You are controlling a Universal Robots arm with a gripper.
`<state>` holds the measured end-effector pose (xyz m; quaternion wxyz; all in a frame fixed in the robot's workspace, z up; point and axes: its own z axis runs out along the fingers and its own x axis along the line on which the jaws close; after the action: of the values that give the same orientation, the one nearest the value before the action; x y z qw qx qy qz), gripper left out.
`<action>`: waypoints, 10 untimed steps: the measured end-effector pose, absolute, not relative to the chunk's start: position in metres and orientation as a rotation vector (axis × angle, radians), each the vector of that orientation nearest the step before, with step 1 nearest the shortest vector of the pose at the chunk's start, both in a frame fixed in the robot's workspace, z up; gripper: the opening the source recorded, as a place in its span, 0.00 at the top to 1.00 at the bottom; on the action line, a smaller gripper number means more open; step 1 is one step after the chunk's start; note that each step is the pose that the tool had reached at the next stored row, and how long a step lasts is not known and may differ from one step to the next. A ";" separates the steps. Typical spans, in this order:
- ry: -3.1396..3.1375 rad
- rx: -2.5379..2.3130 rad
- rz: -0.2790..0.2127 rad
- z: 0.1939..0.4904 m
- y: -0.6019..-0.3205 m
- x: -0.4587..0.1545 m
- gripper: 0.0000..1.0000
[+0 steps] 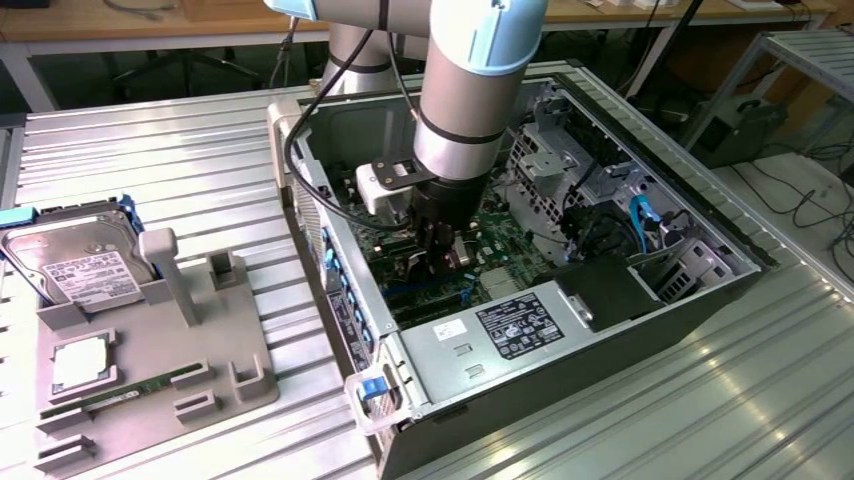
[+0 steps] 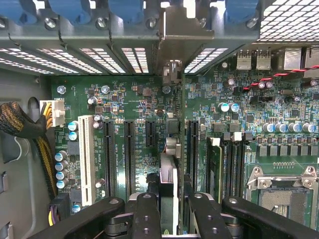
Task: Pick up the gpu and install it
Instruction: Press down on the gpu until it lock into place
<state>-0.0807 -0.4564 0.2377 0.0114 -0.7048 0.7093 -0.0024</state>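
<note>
Pincer [image 2: 172, 211] clenched on gpu [image 2: 169, 164], edge-on above motherboard [image 2: 139, 99] slots inside case [image 1: 694, 215]. Risk: misalignment, bracket snagging, card jamming.

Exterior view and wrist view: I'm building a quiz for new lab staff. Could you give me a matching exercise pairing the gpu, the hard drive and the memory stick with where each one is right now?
Things:
1. gpu
2. hard drive
3. memory stick

Places:
A. leaning tilted at the back of the grey holder
B. lying flat along the grey holder's near edge
C. clamped in the gripper, inside the computer case, over the motherboard slots

Pairs: 1-C, 2-A, 3-B
</note>
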 end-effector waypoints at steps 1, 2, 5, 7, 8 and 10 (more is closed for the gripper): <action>2.212 -2.198 -0.007 0.238 -0.456 -0.081 0.73; 2.212 -2.198 -0.007 0.238 -0.456 -0.081 0.73; 2.212 -2.198 -0.007 0.238 -0.456 -0.081 0.73; 2.212 -2.198 -0.007 0.238 -0.456 -0.081 0.73; 2.212 -2.198 -0.007 0.238 -0.456 -0.081 0.73; 2.212 -2.199 -0.008 0.236 -0.456 -0.081 0.73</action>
<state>-0.0807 -0.4564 0.2356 0.0113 -0.7048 0.7093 -0.0024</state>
